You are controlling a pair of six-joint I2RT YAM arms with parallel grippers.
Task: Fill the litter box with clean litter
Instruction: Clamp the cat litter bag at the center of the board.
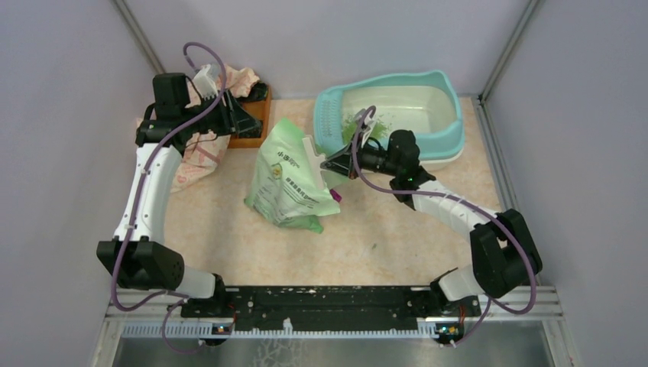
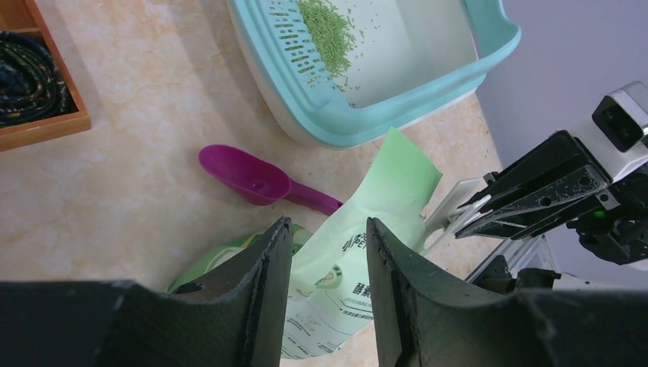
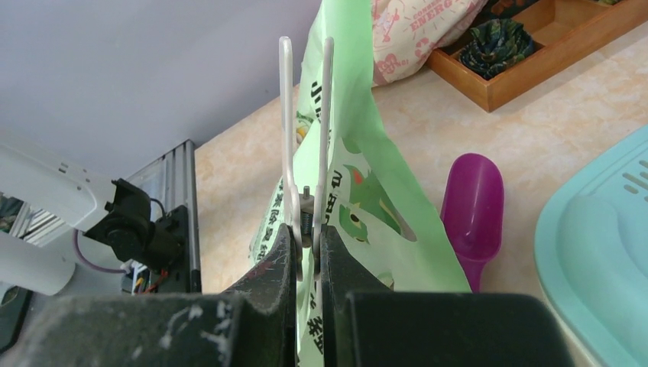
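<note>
Litter box [image 2: 382,126]: thin clean litter [image 2: 325,30] patch by perforated ledge [image 2: 290,50], mostly unfilled. Right claw [image 3: 308,229] clenched on bag clip [image 3: 284,115]; left claw [image 2: 328,229] released.

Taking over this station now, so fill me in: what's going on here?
The right pincer is shut on a white clip at the top edge of the green bag, which sits beside the litter box. The left pincer hovers open, holding nothing. Only a little green litter lies in the box, near its perforated ledge. A purple scoop lies between bag and box.
</note>
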